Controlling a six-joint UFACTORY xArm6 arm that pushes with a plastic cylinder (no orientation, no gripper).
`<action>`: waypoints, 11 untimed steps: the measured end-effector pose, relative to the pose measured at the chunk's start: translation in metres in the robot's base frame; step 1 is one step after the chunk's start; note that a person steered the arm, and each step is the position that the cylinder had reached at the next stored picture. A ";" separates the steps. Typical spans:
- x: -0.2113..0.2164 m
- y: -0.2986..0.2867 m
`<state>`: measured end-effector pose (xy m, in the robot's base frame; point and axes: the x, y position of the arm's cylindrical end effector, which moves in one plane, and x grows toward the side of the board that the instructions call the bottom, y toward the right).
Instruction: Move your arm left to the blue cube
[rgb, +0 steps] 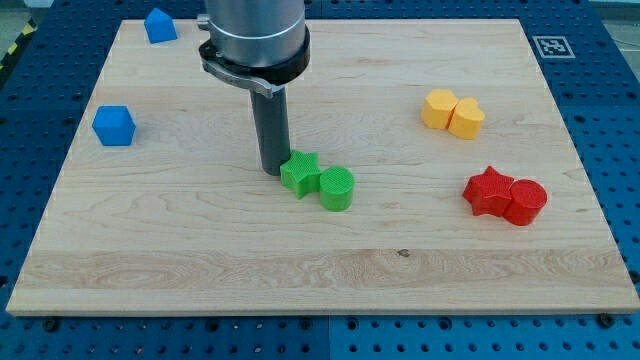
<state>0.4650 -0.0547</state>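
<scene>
Fingers absent; my tip (272, 172) touches the green star (298, 172), blue cube (113, 125) well left.

One raised front view (angled downward) over the whole wooden board (200, 270)

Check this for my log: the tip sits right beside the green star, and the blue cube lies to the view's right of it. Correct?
One error: the blue cube lies to the view's left of my tip, not the right, near the board's left edge. The camera view shows it. The rest holds: my tip sits right beside the green star.
</scene>
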 end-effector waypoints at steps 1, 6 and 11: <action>0.000 -0.034; -0.015 -0.250; -0.043 -0.223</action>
